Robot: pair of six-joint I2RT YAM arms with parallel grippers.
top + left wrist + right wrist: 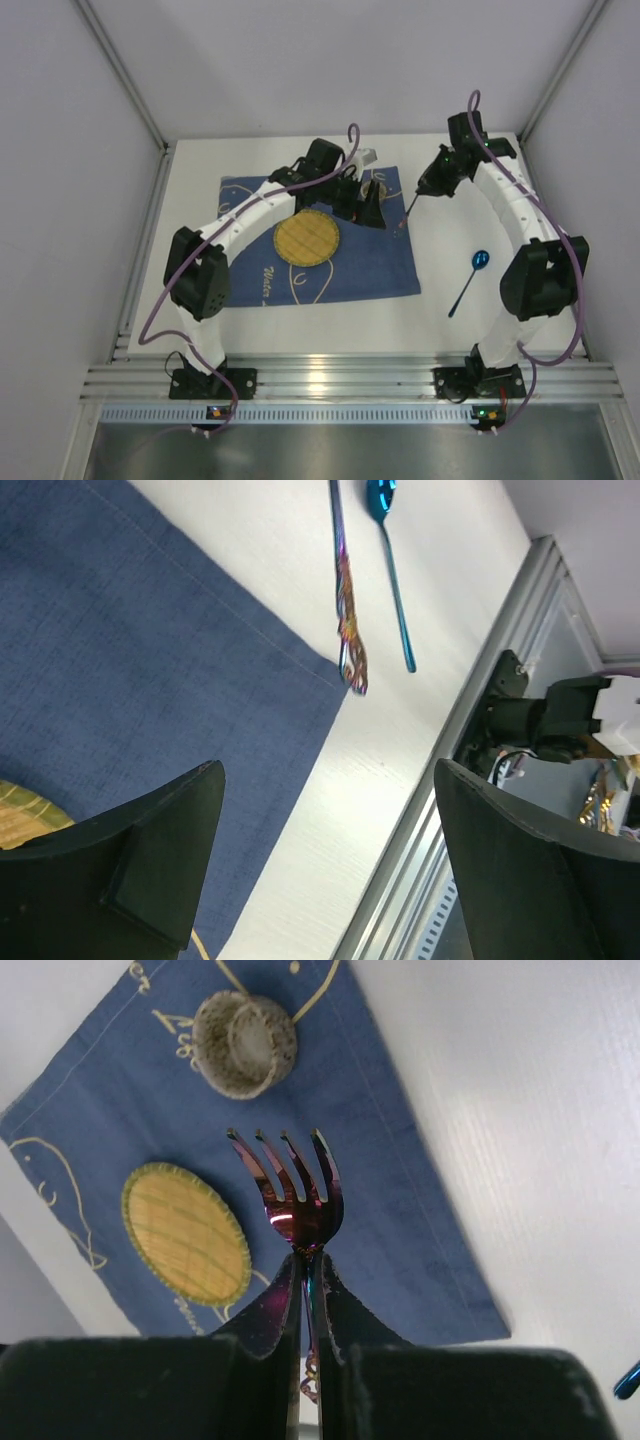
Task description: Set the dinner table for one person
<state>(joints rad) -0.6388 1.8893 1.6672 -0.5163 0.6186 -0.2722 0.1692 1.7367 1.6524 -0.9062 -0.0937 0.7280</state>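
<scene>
Right tool tight around fork

dinner table | large white rectangle (matte, plain) | flat, level | fills middle of top view

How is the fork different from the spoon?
The fork is pinched in the right tool, which is shut on its handle; the spoon lies free on the dinner table. The fork shimmers purple and rainbow; the spoon is blue. The fork ends in four tines; the spoon ends in a rounded bowl. Both are slim, shiny cutlery.
</scene>
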